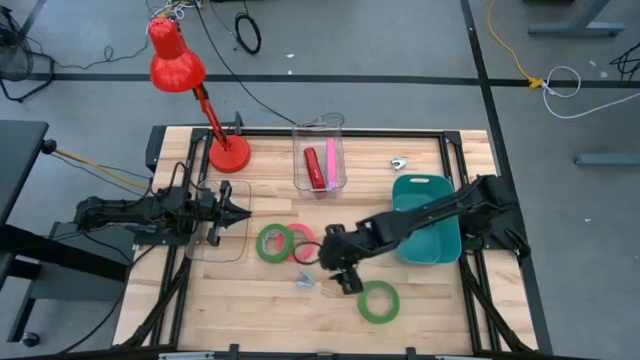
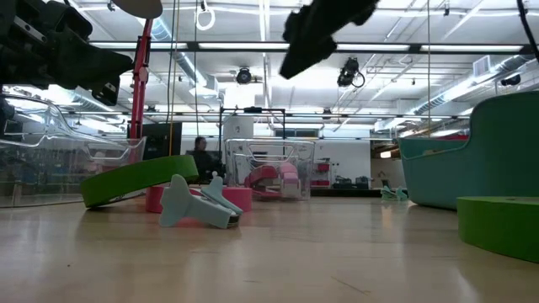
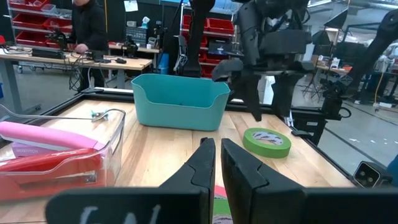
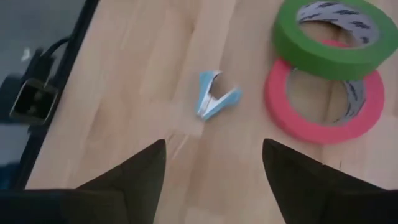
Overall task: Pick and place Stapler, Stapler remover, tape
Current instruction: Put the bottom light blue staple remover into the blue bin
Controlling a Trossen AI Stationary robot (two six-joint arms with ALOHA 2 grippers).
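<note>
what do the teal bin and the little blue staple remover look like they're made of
Teal bin: probably moulded plastic, going by its smooth matte walls and rounded rim. Staple remover: pale blue grips look plastic; its jaws are too small to tell.

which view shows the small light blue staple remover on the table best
The right wrist view: the small light blue staple remover lies unobstructed between the open right gripper fingers. The low view shows it side-on, the high view tiny; the left wrist view misses it.
</note>
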